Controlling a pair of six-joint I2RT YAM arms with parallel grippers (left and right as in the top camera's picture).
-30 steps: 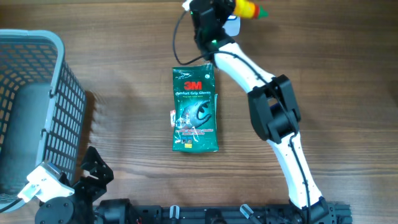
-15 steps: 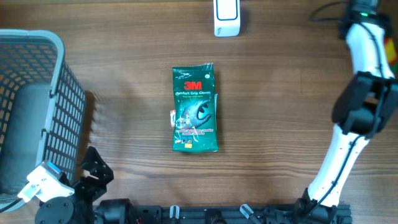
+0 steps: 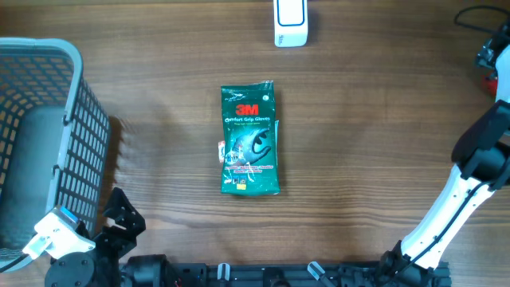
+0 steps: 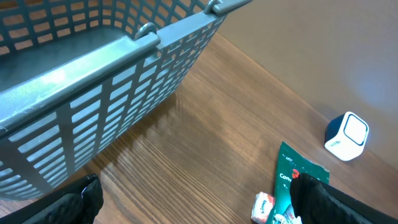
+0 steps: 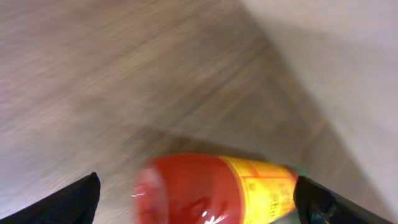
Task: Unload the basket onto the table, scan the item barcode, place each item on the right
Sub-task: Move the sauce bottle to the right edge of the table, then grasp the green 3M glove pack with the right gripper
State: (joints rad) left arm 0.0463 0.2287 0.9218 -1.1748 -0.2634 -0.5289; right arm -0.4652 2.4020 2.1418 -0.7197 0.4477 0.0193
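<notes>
A red bottle (image 5: 211,190) with a yellow label lies blurred between the fingers of my right gripper (image 5: 199,200). The jaws stand wide, with a gap between the left finger and the bottle, so it is open. Overhead, the right arm (image 3: 480,151) reaches to the far right edge, where a sliver of the red bottle (image 3: 484,79) shows. The white scanner (image 3: 290,22) stands at the top centre of the table. My left gripper (image 4: 202,202) hangs open and empty over bare wood at the front left.
A green 3M gloves pack (image 3: 249,139) lies flat in the middle of the table, also seen as the pack (image 4: 293,180) in the left wrist view. A grey mesh basket (image 3: 56,49) fills the left side, close to the left arm.
The right arm swung with the bottle from the scanner at top centre to the far right edge. Its jaws have spread wider. The left arm stayed put.
</notes>
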